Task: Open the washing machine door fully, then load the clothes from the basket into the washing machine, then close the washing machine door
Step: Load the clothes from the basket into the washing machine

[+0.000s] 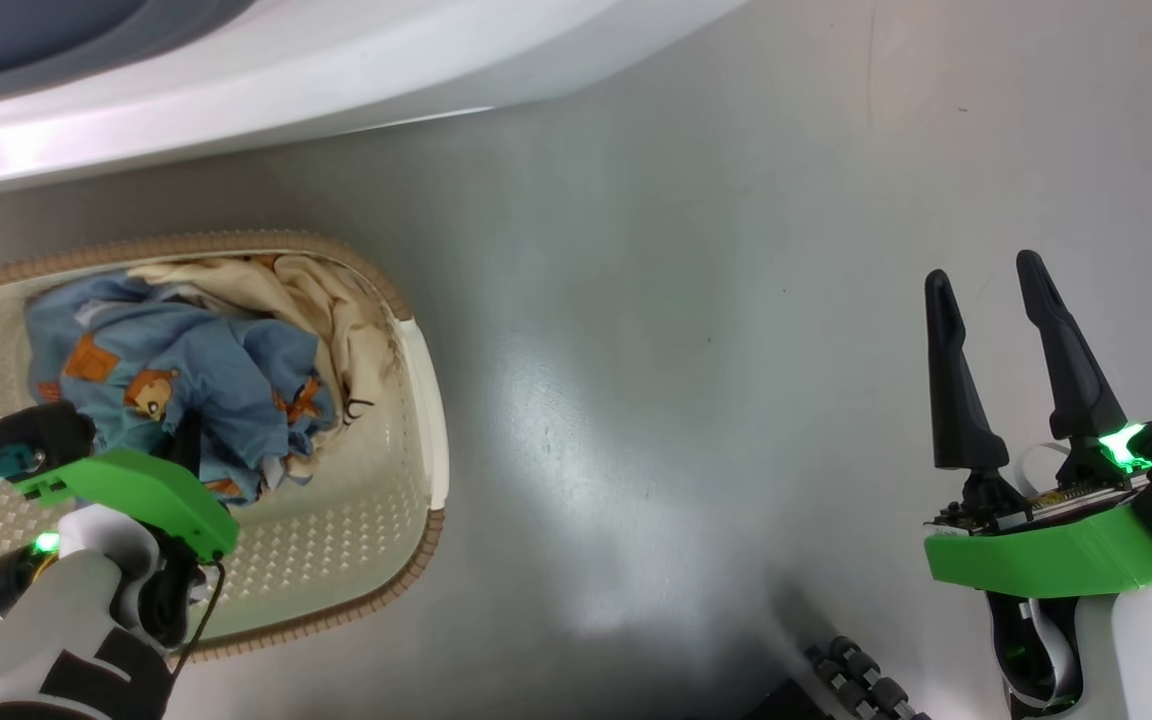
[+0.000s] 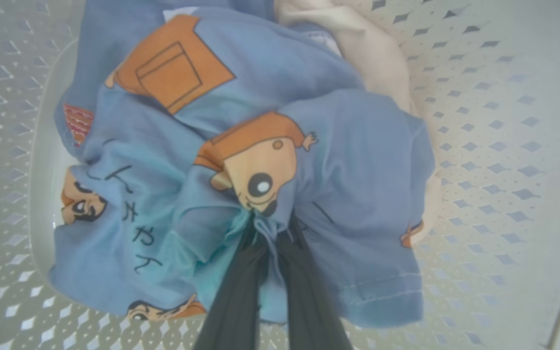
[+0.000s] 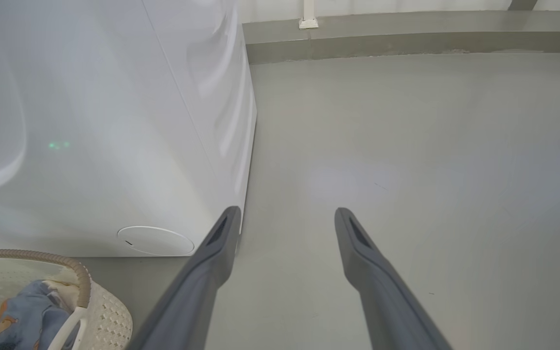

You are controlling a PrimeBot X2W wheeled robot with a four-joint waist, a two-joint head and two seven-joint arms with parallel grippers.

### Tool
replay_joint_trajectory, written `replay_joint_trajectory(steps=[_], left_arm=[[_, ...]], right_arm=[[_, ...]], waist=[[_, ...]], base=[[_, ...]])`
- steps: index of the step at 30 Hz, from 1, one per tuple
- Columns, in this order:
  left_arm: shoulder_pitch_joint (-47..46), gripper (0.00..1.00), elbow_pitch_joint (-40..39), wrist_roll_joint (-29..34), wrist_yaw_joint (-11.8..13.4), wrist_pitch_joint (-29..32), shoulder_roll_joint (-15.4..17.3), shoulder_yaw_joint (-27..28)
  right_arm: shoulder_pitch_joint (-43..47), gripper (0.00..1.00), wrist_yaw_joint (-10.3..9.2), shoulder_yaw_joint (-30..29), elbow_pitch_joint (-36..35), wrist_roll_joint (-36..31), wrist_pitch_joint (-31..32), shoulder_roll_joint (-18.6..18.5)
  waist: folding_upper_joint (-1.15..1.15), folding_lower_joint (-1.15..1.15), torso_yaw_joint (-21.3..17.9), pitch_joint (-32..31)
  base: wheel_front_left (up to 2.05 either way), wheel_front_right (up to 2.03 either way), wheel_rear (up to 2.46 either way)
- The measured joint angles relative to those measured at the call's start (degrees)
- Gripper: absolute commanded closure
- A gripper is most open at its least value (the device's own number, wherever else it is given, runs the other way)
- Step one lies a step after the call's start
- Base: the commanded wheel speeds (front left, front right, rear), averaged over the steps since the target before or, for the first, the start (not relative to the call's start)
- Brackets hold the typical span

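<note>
**Loading step, grasp in the basket.** The left pincer (image 2: 271,221) is clamped on a gathered fold of the light blue garment (image 2: 358,146). Its two dark fingers (image 2: 241,291) are pressed together, with cloth bunched between the tips just below a printed cartoon face. The garment lies heaped in the basket (image 1: 416,560), and the cream-white garment (image 1: 321,300) is tucked beside and partly under it on the side nearer the machine. The right pincer (image 1: 984,272) hangs well apart from the basket over the floor (image 1: 686,350), fingers spread and holding nothing. The washing machine (image 3: 90,121) stands just beyond the basket, its round white flap (image 3: 155,240) low on the front; how far its door stands open cannot be told from these views. To do the step well, the lift should probably go straight up until the hem clears the brown woven-look rim, because the hold is a single pinch of cloth and a sideways drag could tip or slide the light basket. A slow rise would also reveal whether the cream garment comes along or is left behind. Edges to mind are the rim, the white side handle (image 1: 426,400) on the basket's right, and the machine's white front close above the basket in the head view. Open room lies to the right of the basket, where the floor runs wide as far as the right pincer
</note>
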Motion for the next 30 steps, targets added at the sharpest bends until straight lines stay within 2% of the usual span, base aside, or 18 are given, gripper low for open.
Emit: replay_joint_trajectory(steps=[16,22,30], left_arm=[[2.0,1.0,-5.4,-0.8,0.0,-3.6,-0.6,-0.8],[5.8,1.0,-10.8,4.7,0.0,-3.6,-1.4,5.3],[14.3,1.0,-18.9,15.5,0.0,-3.9,-4.6,14.3]], right_arm=[[0.0,0.0,0.0,-0.8,0.2,-1.6,0.0,-0.2],[0.0,0.0,0.0,-1.5,0.4,-1.8,0.0,-1.2],[0.6,0.0,0.0,-1.7,1.0,-1.9,0.0,-2.0]], waist=[[0.0,0.0,3.1,-2.9],[0.0,0.0,5.1,-5.5],[0.0,0.0,7.3,-10.4]], base=[[0.0,0.0,0.0],[0.0,0.0,0.0],[0.0,0.0,0.0]])
